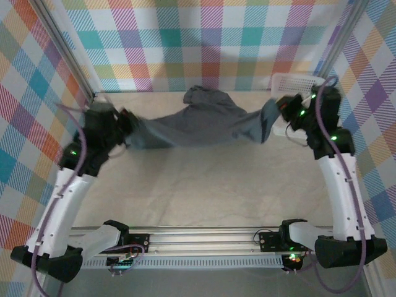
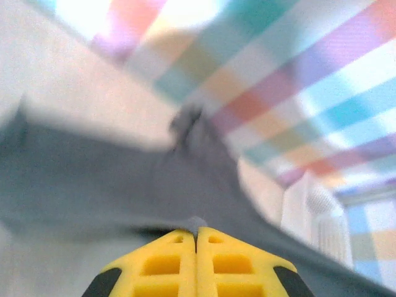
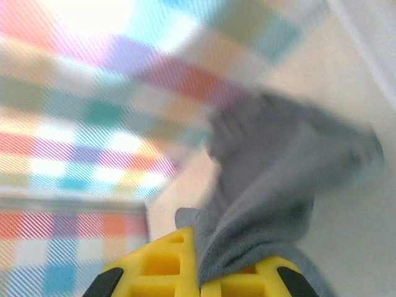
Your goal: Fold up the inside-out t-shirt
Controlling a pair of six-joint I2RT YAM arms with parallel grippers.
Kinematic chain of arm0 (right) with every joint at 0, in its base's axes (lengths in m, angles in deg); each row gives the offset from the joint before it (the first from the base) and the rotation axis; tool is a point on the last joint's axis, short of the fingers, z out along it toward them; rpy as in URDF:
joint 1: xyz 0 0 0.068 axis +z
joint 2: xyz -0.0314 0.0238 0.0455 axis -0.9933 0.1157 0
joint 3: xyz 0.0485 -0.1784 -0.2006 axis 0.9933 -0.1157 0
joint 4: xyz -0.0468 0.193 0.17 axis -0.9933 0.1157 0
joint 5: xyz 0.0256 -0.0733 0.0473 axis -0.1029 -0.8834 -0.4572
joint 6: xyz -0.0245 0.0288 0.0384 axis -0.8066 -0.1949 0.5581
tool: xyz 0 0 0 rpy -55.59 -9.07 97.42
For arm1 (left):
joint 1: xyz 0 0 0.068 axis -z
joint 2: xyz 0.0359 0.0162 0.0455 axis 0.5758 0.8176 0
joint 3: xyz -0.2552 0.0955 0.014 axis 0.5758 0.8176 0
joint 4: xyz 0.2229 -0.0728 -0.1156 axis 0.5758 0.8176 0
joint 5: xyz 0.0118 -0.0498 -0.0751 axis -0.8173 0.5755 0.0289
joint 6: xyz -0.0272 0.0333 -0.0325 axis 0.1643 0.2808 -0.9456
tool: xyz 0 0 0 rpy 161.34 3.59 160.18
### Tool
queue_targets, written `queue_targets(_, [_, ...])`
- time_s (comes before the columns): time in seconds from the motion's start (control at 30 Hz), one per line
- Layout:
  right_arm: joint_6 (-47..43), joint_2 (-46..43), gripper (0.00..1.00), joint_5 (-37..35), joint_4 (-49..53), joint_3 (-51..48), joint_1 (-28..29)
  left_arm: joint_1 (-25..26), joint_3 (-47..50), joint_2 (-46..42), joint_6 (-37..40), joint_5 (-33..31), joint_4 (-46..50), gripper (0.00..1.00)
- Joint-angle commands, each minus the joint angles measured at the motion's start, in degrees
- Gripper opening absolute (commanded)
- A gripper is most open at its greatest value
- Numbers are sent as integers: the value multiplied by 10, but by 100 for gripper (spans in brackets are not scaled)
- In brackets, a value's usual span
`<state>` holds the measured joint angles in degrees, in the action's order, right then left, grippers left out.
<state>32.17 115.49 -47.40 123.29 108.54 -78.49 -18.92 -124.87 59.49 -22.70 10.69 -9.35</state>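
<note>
The inside-out t-shirt (image 1: 198,127), plain slate-grey cloth, hangs stretched between the two hands above the far half of the beige counter (image 1: 204,185). The left hand (image 1: 128,129) grips one end at the left. The right hand (image 1: 281,110) grips the other end at the right, just in front of the white plastic basket (image 1: 297,83) that sits in the far right corner. The middle of the shirt sags a little, and a rumpled bulge rises along its far edge towards the plaid back wall (image 1: 210,43).

In the left wrist view, the yellow fingers (image 2: 161,266) of the left hand (image 2: 197,234) are pressed together with a small tuft of grey cloth nipped at their tips. The t-shirt (image 2: 93,179) spreads away from them in a taut sheet, and the basket (image 2: 315,216) stands at the right.

In the right wrist view, the right hand (image 3: 201,266) is clamped on a thick bunched fold of the t-shirt (image 3: 278,185), which comes up between the yellow fingers (image 3: 154,266). This view is blurred, so the part held could be a sleeve or a hem; I cannot tell which.
</note>
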Motion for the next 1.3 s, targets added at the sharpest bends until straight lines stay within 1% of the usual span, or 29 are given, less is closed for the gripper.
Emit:
queue_targets(0.0, [6, 21, 0, -140, -22, 113, -2, -43, -154, 44, 142, -45, 103, 0])
queue_targets(0.07, [12, 34, 0, -169, -21, 162, -3, -75, -228, 62, 152, -32, 112, 0])
queue_targets(0.13, [7, 41, 0, -181, -27, 199, -5, -95, -278, 67, 157, -15, 106, 0])
queue_targets(0.33, [-24, 71, 0, -165, -50, 322, -6, -102, -404, 86, 176, -6, 115, 0])
queue_targets(0.43, [-33, 108, 0, -155, -50, 386, -6, -103, -415, 94, 178, -3, 92, 0])
queue_targets(0.5, [-34, 151, 0, -145, -47, 434, -6, -102, -415, 115, 177, 8, 75, 0])
queue_targets(0.6, [-37, 254, 0, -128, -38, 543, -7, -108, -429, 182, 164, 54, 49, 0])
queue_targets(0.67, [-53, 344, 0, -96, -37, 646, -9, -124, -467, 250, 143, 94, 50, 0])
queue_targets(0.73, [-73, 423, 0, -74, -57, 743, -10, -149, -505, 308, 122, 129, 37, 0])
queue_targets(0.77, [-75, 457, 0, -72, -69, 784, -13, -158, -524, 334, 119, 136, 25, 0])
queue_targets(0.8, [-67, 476, 0, -71, -84, 801, -20, -162, -550, 356, 121, 135, 22, 0])
queue_targets(0.83, [-50, 485, 0, -62, -108, 802, -30, -164, -586, 382, 129, 130, 27, 0])
queue_targets(0.9, [-11, 475, 0, -45, -168, 771, -53, -172, -664, 420, 134, 129, 32, 0])
queue_targets(0.93, [0, 467, 0, -44, -194, 758, -61, -180, -678, 423, 126, 138, 15, 0])
queue_targets(1.0, [1, 462, 0, -57, -212, 771, -68, -197, -679, 413, 111, 156, -16, 0])
queue_targets(1.13, [6, 421, 0, -70, -233, 770, -79, -214, -693, 383, 113, 149, -29, 0])
queue_targets(1.27, [44, 388, 0, -18, -197, 751, -81, -214, -674, 357, 108, 161, -17, 0])
